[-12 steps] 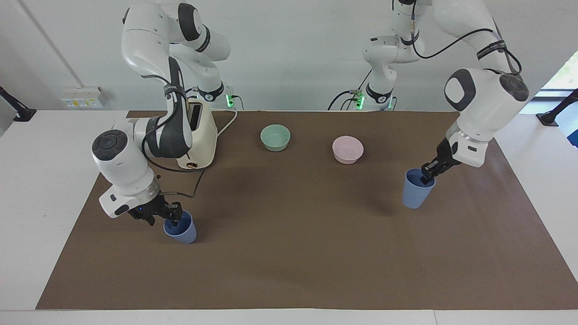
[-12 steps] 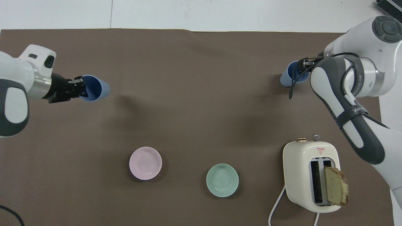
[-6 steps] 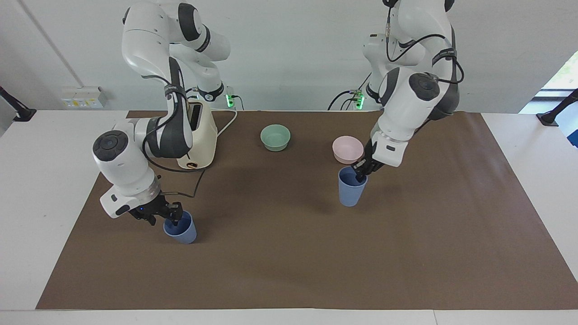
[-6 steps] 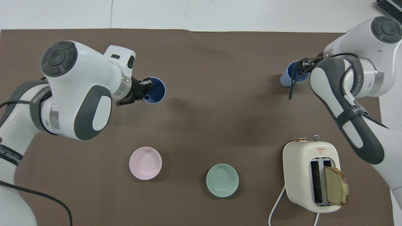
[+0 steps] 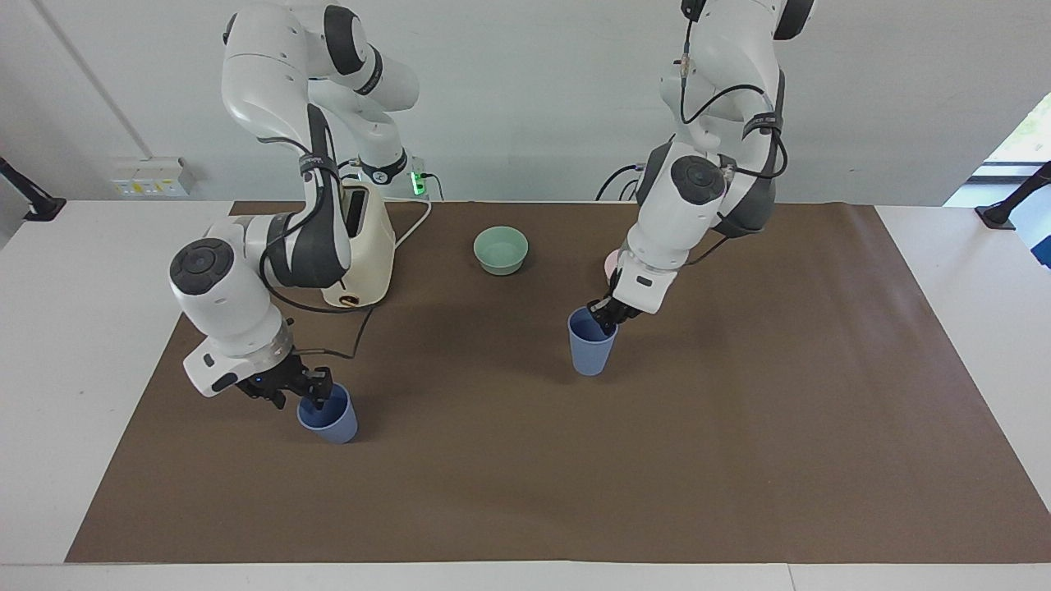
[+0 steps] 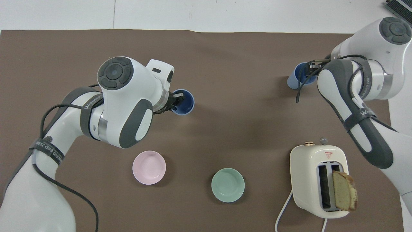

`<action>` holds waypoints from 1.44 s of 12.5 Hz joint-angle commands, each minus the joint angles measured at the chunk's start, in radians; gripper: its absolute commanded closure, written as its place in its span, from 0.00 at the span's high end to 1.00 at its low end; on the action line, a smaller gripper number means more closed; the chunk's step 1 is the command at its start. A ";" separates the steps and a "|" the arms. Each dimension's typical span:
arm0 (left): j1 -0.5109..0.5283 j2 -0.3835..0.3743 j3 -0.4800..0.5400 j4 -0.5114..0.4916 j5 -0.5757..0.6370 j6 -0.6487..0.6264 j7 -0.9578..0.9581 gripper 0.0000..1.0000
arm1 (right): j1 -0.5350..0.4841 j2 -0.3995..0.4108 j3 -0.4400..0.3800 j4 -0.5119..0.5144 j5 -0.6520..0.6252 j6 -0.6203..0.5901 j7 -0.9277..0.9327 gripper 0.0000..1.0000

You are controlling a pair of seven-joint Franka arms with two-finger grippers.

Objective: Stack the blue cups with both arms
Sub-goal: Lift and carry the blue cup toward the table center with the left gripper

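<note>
Grippers, left to right: your right gripper [image 5: 312,392] is sitting at the rim of the standing blue cup [image 5: 332,422], just below it on the brown mat [image 5: 739,460]. You cannot tell whether it is gripping. Your left gripper [image 5: 606,318] is pinching the rim of the second blue cup [image 5: 591,351], which is hanging upright beneath it over the mat's middle.

White table [image 5: 57,345] – brown mat [image 5: 525,460] on it – bowls, toaster, cup on mat.
</note>
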 commanded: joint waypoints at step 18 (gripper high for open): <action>-0.026 -0.001 0.045 -0.021 0.038 -0.007 -0.016 1.00 | -0.001 -0.260 0.065 -0.023 0.048 -0.225 0.052 0.00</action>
